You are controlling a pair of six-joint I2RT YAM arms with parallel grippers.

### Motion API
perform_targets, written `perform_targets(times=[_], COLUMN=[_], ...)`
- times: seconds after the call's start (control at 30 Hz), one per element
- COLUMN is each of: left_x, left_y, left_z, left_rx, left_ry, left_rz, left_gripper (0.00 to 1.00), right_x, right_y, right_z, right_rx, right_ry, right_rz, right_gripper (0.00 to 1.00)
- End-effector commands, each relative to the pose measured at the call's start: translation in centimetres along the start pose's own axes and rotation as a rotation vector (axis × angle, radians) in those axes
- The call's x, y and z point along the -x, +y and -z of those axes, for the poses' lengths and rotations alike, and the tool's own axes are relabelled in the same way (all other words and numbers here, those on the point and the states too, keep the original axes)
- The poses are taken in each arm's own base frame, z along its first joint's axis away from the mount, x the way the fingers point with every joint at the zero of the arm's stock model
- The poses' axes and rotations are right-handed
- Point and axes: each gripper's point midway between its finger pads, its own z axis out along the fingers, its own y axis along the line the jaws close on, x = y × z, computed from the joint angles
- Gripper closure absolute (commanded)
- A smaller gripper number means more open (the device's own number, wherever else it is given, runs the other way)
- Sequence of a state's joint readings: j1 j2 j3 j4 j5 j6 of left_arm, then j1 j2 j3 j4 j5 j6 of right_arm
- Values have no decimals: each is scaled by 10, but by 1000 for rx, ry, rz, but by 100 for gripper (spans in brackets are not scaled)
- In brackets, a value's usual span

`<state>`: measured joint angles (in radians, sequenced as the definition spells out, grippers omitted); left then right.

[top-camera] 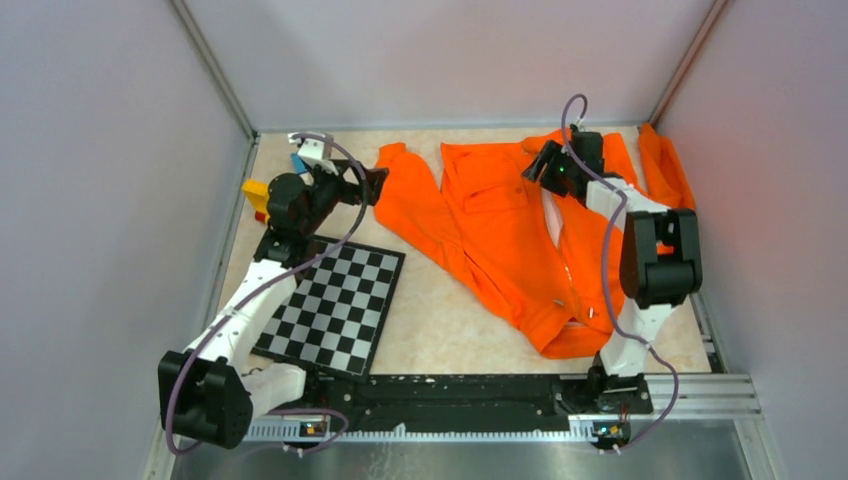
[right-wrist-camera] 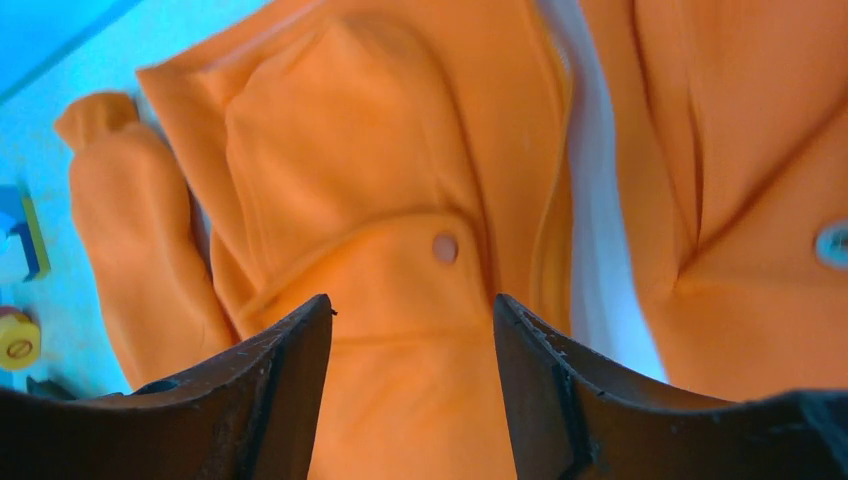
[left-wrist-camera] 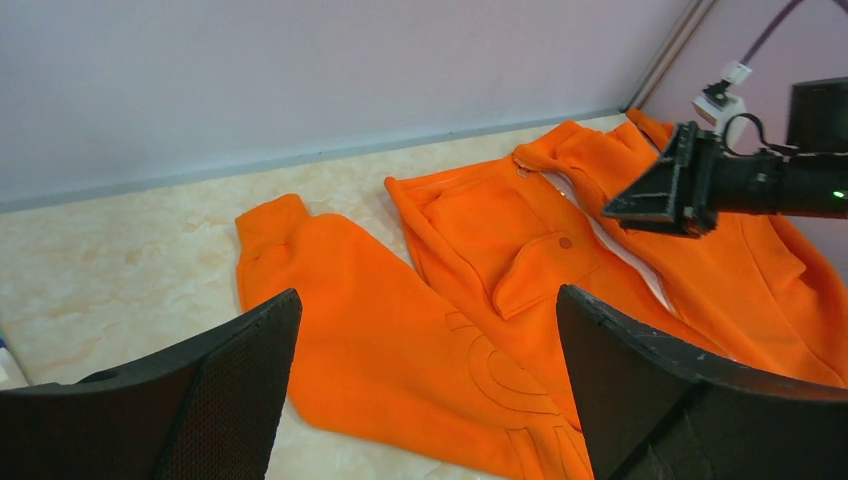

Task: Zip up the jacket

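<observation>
1. Most of the far right part of the table [top-camera: 440,320] is taken up by the jacket [top-camera: 500,230]. It is spread flat, with its hem toward the far wall, its collar toward the near edge, and one sleeve [top-camera: 415,205] thrown out to the left.
2. The checkerboard [top-camera: 335,305] is laid on the near left, apart from the jacket.
3. The front opening [top-camera: 560,240] is seen as a pale strip of lining between the two orange panels. Its long axis is run from far to near, slanted a little to the right. At least the far stretch is judged unzipped; the slider cannot be made out.
4. The right gripper [right-wrist-camera: 410,300] is held above the lower front, just left of the opening and toward its far end, with jaws apart and nothing between them. The hem end, where a zip would be expected to start, lies on the far side of this claw, along the opening.
5. The left gripper [left-wrist-camera: 425,305] is held at the far left beside the sleeve cuff, with jaws spread wide and empty. The right arm is therefore judged the nearer one to the opening.
6. A pocket snap [right-wrist-camera: 445,247] is framed between the right fingers.
7. Some small yellow and blue blocks [top-camera: 255,193] are left at the far left.
</observation>
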<state>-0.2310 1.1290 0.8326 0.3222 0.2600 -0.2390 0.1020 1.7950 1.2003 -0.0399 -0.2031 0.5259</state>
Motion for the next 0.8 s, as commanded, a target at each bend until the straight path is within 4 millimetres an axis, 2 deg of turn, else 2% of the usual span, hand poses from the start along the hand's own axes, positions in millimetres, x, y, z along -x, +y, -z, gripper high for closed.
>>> perform_targets(times=[0.0,0.13,0.2,0.27,0.5,0.77], left_x=[32,32,33,32,26,5], left_y=[-19,-23,-26,-24,-29,-18], left_z=[-3,-3,-2,-3,-6,-18], left_rx=[-76,-95,-110,-101,-130,-102], left_ry=[-63,-54,-57,-60,-38,19], left_rz=[2,21,23,22,49,54], left_gripper=[1,1,1,1,1,1], right_x=[46,64,65,67,79,86], right_y=[10,-10,-19,-23,-29,-42], right_z=[-27,-53,-67,-77,-105,-136], right_rx=[68,47,47,55,42,5], right_ry=[-48,-50,-31,-26,-35,-23], right_rz=[-36,-59,-79,-92,-78,-48], right_gripper=[41,45,55,59,61,61])
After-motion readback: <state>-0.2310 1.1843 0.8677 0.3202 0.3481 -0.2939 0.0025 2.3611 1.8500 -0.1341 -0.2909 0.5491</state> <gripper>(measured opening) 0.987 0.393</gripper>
